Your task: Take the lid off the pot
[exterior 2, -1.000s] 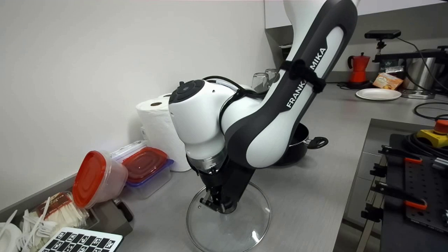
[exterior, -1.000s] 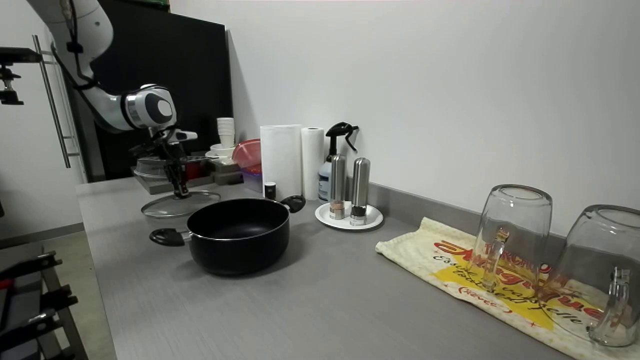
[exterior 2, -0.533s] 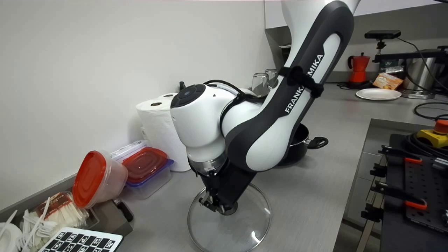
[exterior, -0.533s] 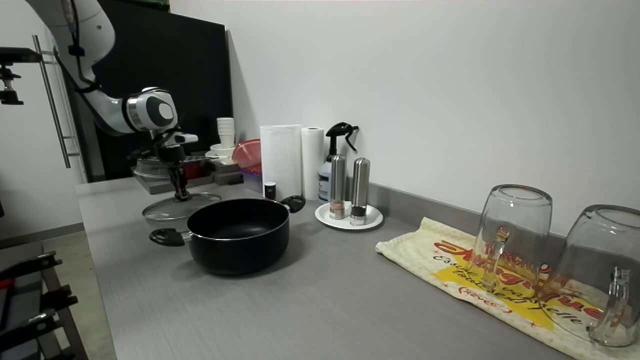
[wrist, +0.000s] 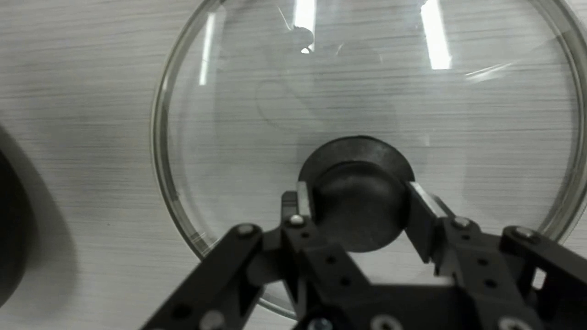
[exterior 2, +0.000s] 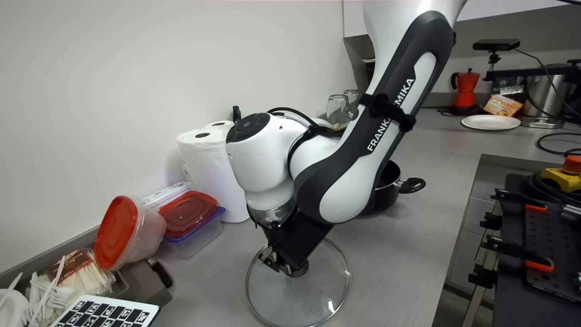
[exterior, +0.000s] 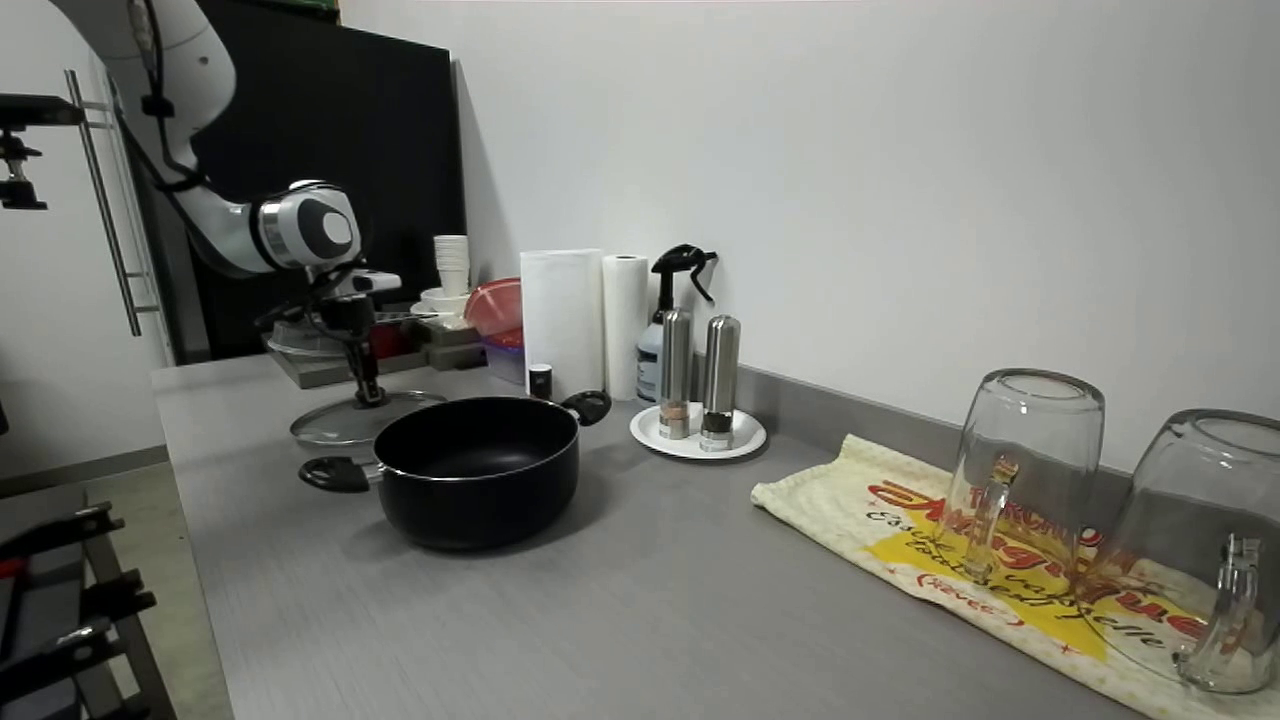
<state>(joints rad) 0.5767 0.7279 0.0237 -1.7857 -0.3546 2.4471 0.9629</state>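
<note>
The lid (exterior: 330, 424) is round, see-through glass with a metal rim and a black centre knob (wrist: 360, 215). It lies level at or just above the counter beside the pot, and I cannot tell if it touches. The lid also shows in an exterior view (exterior 2: 313, 302). My gripper (wrist: 357, 197) is shut on the knob, one finger on each side. It also shows in both exterior views (exterior: 368, 392) (exterior 2: 286, 268). The black pot (exterior: 480, 505) stands uncovered on the counter. It is partly hidden by the arm in an exterior view (exterior 2: 386, 200) and cut off in the wrist view (wrist: 11, 229).
Paper towel rolls (exterior: 563, 325), a spray bottle (exterior: 650, 360) and two metal mills on a white plate (exterior: 640, 425) stand along the wall. Upturned glass mugs (exterior: 1030, 450) rest on a cloth. Plastic containers (exterior 2: 131, 234) and a cutlery box stand behind the lid. The counter's front edge (exterior: 190, 560) is near.
My gripper and the lid have moved slightly down and a little toward the pot. The gripper has stayed on the knob. The pot has not moved.
</note>
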